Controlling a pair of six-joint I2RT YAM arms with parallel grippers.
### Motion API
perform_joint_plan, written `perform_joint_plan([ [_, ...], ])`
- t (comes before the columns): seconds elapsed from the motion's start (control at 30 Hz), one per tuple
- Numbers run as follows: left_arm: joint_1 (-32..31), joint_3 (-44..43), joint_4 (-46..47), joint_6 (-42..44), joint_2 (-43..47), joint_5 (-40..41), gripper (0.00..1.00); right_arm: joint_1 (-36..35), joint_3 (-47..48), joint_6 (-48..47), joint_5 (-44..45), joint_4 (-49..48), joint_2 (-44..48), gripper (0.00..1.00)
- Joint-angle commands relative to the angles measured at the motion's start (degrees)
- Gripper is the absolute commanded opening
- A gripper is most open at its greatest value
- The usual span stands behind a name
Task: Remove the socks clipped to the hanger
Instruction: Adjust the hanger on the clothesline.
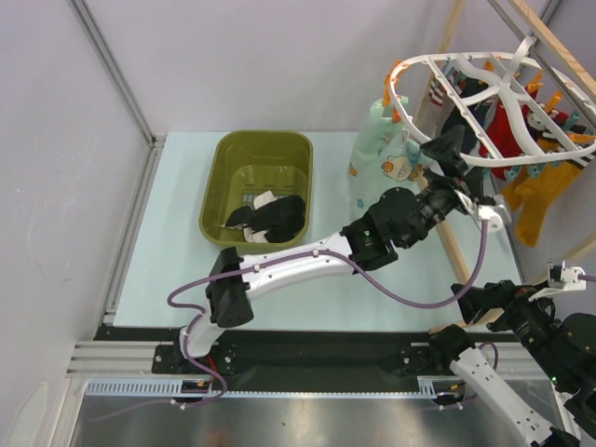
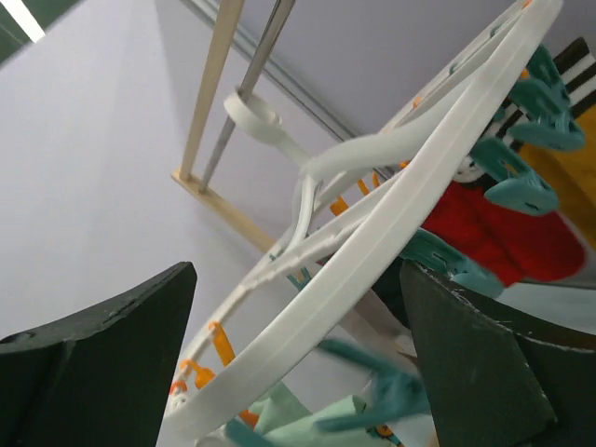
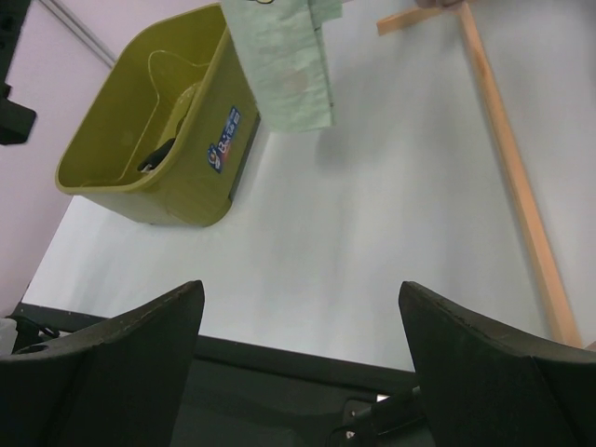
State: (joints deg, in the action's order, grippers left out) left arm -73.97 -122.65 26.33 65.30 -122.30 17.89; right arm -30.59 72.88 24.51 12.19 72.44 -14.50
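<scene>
While both claws stand released and hold nothing, the left gripper (image 1: pixel 446 147) sits at the near rim of the white peg hanger (image 2: pixel 391 240), far right. The right gripper (image 3: pixel 300 293) hovers high, near right. A red sock (image 2: pixel 507 228), a mustard sock (image 1: pixel 540 197) and a mint bear-print sock (image 1: pixel 382 149) hang clipped. Black and striped socks (image 1: pixel 272 216) lie in the olive tub (image 1: pixel 222 186). The hanging socks look light, limp and unbreakable, best pinched just below a teal peg (image 2: pixel 521 191). The tub's blue sticker (image 3: pixel 223 149) is too small to read.

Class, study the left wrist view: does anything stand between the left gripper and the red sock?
Yes. Ahead of the left gripper, the white hanger rim crosses before the red sock, teal pegs along it.
</scene>
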Motion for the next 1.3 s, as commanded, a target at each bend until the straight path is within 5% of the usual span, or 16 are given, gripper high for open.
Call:
perform_joint_plan([
  [0.0, 2.69, 1.96, -4.52, -16.67, 8.38, 3.38, 0.97, -0.70, 0.42, -0.87, 1.00, -0.20, 0.26, 0.93],
  [0.3, 11.12, 11.29, -14.19, -38.13, 17.71, 0.48, 0.92, -0.88, -0.10, 0.01, 0.56, -1.43, -1.23, 0.92],
  [0.9, 22.47, 2.32, -35.54, -55.88, 18.67, -0.49, 0.95, -0.70, -3.27, 2.29, 2.23, -2.22, -4.83, 0.91],
  [1.13, 24.05, 11.01, -42.58, -63.00, 28.68, -1.89, 0.95, -0.09, -3.45, 3.09, 2.49, 0.67, -6.85, 0.91],
  [1.27, 24.05, 26.46, -38.30, -69.14, 37.82, -11.51, 0.95, 0.00, -0.47, 3.52, 5.30, 4.27, -9.57, 0.91],
])
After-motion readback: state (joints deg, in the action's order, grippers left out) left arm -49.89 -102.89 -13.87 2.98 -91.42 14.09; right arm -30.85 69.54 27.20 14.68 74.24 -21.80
